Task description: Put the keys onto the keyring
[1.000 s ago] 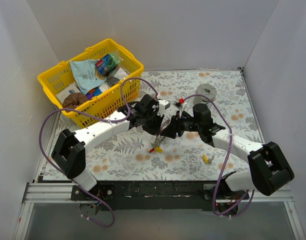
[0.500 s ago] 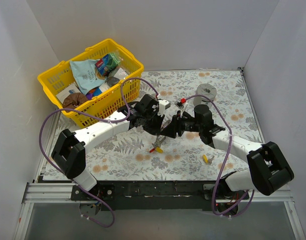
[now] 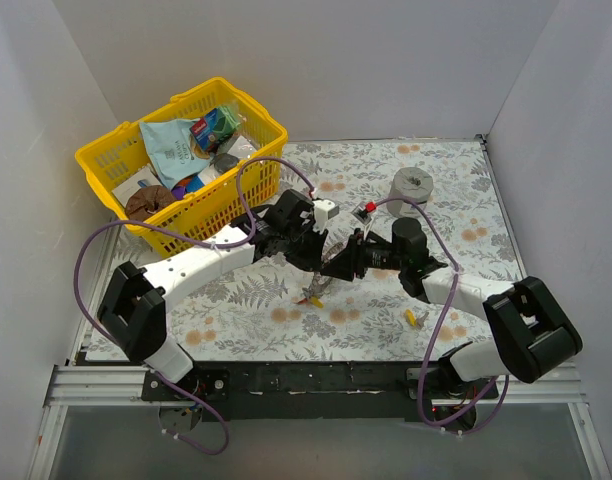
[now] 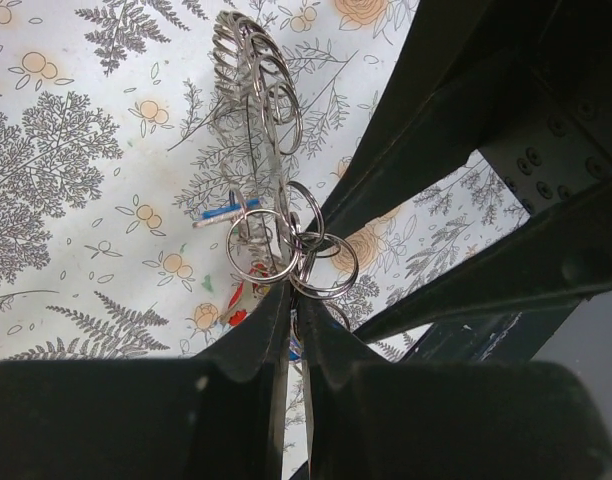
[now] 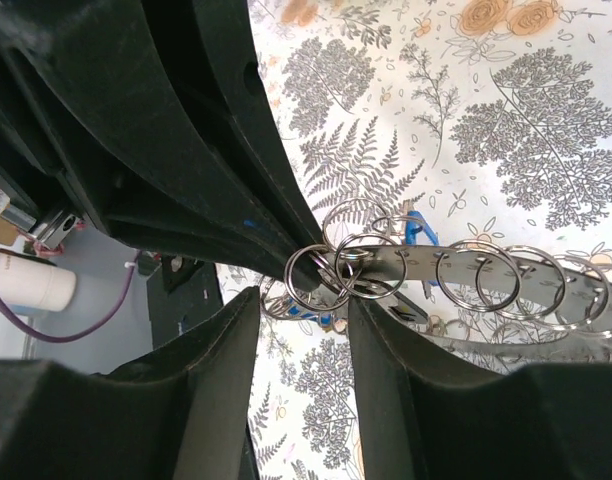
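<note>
The keyring (image 4: 248, 90) is a shiny silver band hung with several small split rings (image 4: 261, 245), seen edge-on and held above the table. My left gripper (image 4: 291, 300) is shut on its lower edge. A blue key (image 4: 218, 212) and a red key (image 4: 236, 300) hang from it. In the right wrist view the keyring (image 5: 456, 265) runs off to the right and the blue key (image 5: 416, 228) shows behind it. My right gripper (image 5: 301, 300) is open, its tips on either side of the nearest rings. From above, the left gripper (image 3: 322, 264) and right gripper (image 3: 336, 268) meet tip to tip.
A loose yellow key (image 3: 411, 318) lies on the floral cloth near the right arm. A grey roll (image 3: 413, 185) stands at the back right. The yellow basket (image 3: 111, 150) full of packets sits at the back left.
My right gripper has barely moved, and its jaws have narrowed a little. The left gripper keeps its hold.
</note>
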You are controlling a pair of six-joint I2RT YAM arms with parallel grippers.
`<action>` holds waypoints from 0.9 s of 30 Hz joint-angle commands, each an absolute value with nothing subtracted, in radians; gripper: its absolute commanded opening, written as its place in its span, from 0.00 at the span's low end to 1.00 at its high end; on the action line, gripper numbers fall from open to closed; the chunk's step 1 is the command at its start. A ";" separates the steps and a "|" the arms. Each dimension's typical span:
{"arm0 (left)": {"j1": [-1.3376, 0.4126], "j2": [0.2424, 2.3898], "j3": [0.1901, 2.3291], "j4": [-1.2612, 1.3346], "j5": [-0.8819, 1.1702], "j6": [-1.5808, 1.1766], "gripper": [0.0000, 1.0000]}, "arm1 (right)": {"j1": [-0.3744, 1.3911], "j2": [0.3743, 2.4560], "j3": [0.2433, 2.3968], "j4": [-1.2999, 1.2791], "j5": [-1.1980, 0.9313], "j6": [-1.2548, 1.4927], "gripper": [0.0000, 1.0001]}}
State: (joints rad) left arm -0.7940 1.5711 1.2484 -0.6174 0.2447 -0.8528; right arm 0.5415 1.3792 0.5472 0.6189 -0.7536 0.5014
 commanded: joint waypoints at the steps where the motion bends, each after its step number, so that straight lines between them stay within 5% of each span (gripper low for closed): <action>1: -0.792 1.488 1.233 -0.543 0.313 -0.868 0.00 | 0.531 1.385 0.500 0.859 -0.815 0.612 0.47; 17: -0.769 1.454 1.195 -0.503 0.376 -0.884 0.00 | 0.454 1.437 0.387 1.308 -0.833 0.928 0.41; 27: -0.758 1.442 1.187 -0.469 0.390 -0.902 0.00 | 0.451 1.454 0.371 1.358 -0.854 0.979 0.41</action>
